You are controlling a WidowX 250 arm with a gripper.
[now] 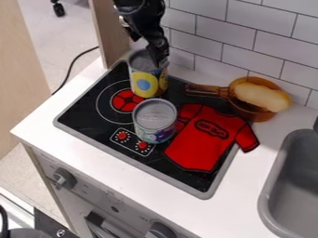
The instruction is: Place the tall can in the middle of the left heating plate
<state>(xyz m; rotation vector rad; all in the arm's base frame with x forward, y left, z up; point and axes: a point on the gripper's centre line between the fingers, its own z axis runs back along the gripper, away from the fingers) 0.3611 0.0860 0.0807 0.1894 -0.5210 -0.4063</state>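
The gripper [154, 50] hangs at the rim of the tall can [146, 82]; from here I can't tell how open it is, or whether it has hold of it. The can stands upright at the back right of the left plate [125, 100], behind the short can [155, 121]. A red shirt [203, 140] lies right of both, before the pan [249, 111].

The tall can [145, 82] stands behind the short can [155, 122]; the shirt [202, 143] lies to their right; the pan [248, 111] holds bread [261, 96].
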